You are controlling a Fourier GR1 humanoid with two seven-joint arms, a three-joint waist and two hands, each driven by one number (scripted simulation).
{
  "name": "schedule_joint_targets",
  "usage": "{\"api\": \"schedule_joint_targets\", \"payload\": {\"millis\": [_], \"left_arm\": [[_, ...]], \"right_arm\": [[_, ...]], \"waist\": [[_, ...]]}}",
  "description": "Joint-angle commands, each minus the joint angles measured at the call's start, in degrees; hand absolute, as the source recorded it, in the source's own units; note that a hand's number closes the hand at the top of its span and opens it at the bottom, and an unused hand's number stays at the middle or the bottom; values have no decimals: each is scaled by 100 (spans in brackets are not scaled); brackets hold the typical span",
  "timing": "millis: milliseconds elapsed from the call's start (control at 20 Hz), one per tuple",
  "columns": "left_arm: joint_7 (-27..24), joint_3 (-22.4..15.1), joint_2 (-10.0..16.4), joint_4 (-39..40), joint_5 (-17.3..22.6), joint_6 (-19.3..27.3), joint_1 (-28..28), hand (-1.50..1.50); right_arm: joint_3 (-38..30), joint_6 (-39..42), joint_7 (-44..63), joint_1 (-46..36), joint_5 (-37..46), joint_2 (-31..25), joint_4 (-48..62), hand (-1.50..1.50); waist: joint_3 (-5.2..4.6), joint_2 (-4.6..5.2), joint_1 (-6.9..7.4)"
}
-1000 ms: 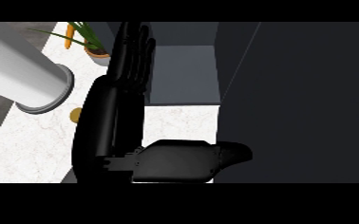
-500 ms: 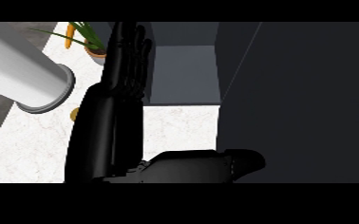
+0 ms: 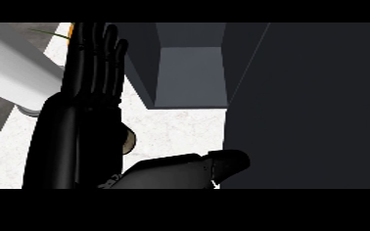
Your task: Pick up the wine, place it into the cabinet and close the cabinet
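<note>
My left hand (image 3: pixel 80 127) fills the left half of the head view, black, with straight fingers (image 3: pixel 98 54) pointing up and the thumb (image 3: pixel 217 165) stretched to the right along the bottom; it is open. The thumb's tip lies at the lower left edge of the dark cabinet door (image 3: pixel 296 103), which covers the right side. Between hand and door the cabinet's grey inside (image 3: pixel 189 76) shows open. No wine bottle can be made out. A small tan round thing (image 3: pixel 130 142) peeks out behind the hand. My right hand does not show.
A pale grey cylinder (image 3: pixel 25 78) lies at the left edge on the white marbled counter (image 3: pixel 180 132). A bit of green plant and something orange show at the top left.
The hand has shifted left and now looks larger, hiding more of the counter and plant. Its thumb tip has drawn back a little to the left along the door's lower edge.
</note>
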Motion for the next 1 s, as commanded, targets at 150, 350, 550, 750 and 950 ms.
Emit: {"api": "schedule_joint_targets", "payload": {"millis": [150,350,550,750,950], "left_arm": [[362,295,146,-535,-61,-428,410,-150],[413,600,469,-840,49,-645,725,-150],[322,1023,721,-982,409,-964,758,-150],[363,838,725,-1514,261,-992,1384,-150],[141,1809,1163,-1421,1070,-1163,1480,-150]], "right_arm": [[-114,-199,846,-114,-299,-106,-1183,-150],[41,-368,993,-14,-200,-95,-1493,-150],[-57,-333,879,-255,-249,-80,-1170,-150],[-47,-150,575,65,-254,-195,-1123,-150],[282,-230,756,354,-144,-201,-1553,-150]], "waist": [[-4,16,34],[-7,-1,20],[-4,23,18],[1,6,15],[-6,-5,-57]]}}
